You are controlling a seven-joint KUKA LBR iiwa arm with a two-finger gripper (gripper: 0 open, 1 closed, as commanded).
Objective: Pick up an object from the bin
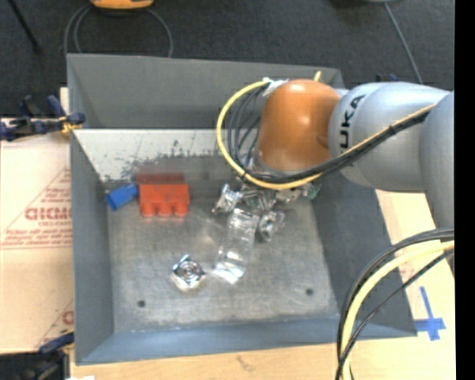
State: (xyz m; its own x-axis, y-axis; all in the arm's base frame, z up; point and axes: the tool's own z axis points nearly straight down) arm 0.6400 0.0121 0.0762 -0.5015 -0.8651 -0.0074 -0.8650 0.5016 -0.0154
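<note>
My gripper (250, 207) is low in the middle of the bin, just under the arm's orange cover. It hangs over a clear, glassy piece (241, 226) that lies right below it; whether it touches that piece I cannot tell. A second clear plastic piece (230, 266) lies a little nearer the front. Beside that one, to the left, is a small shiny metal part (188, 273).
A red-orange toy brick (163, 197) lies at the back left of the bin floor. A small blue block (121, 196) rests against the brick's left side. The arm and its cable loops cover the bin's back right.
</note>
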